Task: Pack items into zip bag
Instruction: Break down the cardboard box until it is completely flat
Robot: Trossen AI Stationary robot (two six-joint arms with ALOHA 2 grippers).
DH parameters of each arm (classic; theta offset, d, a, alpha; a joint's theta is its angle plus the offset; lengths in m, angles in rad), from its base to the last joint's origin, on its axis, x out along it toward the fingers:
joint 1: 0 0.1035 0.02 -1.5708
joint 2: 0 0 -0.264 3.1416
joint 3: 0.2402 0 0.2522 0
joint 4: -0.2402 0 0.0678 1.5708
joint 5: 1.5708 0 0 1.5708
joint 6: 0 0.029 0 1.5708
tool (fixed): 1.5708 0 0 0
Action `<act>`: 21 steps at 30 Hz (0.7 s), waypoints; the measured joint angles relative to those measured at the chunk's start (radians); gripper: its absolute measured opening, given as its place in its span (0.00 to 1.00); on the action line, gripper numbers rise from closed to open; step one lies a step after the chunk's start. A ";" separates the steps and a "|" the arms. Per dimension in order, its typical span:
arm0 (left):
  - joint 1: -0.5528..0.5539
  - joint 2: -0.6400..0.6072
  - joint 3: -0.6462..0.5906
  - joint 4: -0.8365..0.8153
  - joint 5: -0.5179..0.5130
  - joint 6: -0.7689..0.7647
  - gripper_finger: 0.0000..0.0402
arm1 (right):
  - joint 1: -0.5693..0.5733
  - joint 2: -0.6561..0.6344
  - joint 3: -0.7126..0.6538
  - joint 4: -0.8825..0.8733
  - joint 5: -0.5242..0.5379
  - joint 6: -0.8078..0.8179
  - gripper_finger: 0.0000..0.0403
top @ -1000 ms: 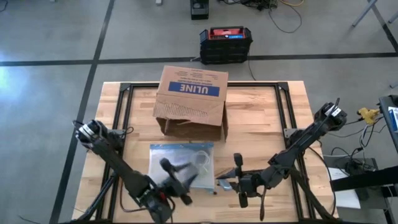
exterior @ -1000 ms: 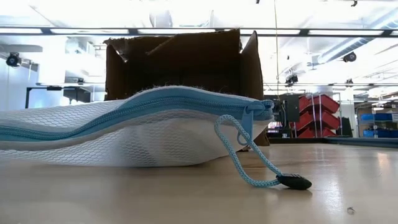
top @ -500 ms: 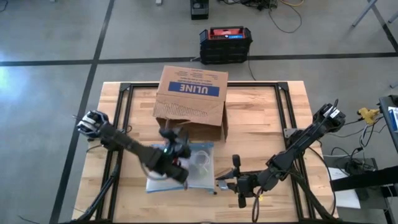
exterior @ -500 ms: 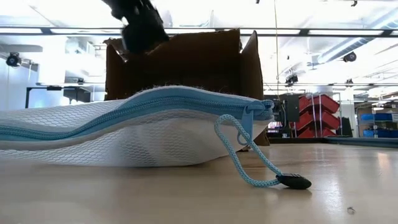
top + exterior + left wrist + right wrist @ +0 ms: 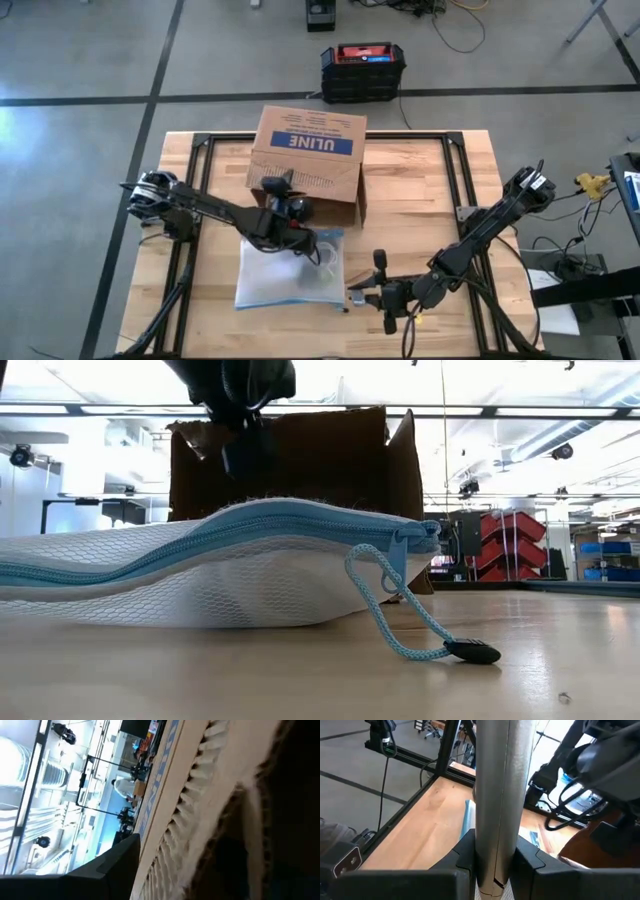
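The right gripper (image 5: 362,297) hovered by the zip bag (image 5: 290,270) at its near right corner. The bag lay flat just before the ULINE box (image 5: 306,165). The left gripper (image 5: 285,200) hovered at the box's open front, fingers about half open.

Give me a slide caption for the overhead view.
Left gripper reaches the cardboard box; right gripper waits at the zip bag's corner.
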 joint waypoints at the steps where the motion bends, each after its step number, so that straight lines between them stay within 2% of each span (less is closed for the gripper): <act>1: 0.009 0.000 0.008 0.000 0.018 0.014 0.53 | 0.000 0.000 0.000 0.000 0.000 0.001 0.14; 3: 0.025 0.000 0.028 0.001 0.060 0.028 0.42 | 0.000 0.000 0.000 -0.001 0.000 0.001 0.14; 7: 0.064 -0.002 0.086 0.002 0.080 0.105 0.08 | -0.001 0.000 0.000 0.000 0.000 0.000 0.14; 8: 0.079 -0.003 0.107 0.001 0.082 0.130 0.05 | -0.001 0.000 0.000 -0.001 0.000 0.000 0.14; 10: 0.120 -0.007 0.156 0.000 0.072 0.197 0.02 | -0.002 0.000 0.000 0.000 0.000 -0.001 0.14; 16: 0.235 -0.014 0.388 0.003 -0.058 0.361 0.00 | -0.003 0.000 0.000 -0.001 0.000 0.000 0.14; 19: 0.232 -0.018 0.503 0.005 -0.108 0.363 0.00 | -0.003 0.000 0.000 -0.009 0.003 0.001 0.14; 21: 0.197 -0.029 0.541 0.007 -0.123 0.356 0.00 | -0.002 0.002 -0.002 -0.024 0.043 0.004 0.14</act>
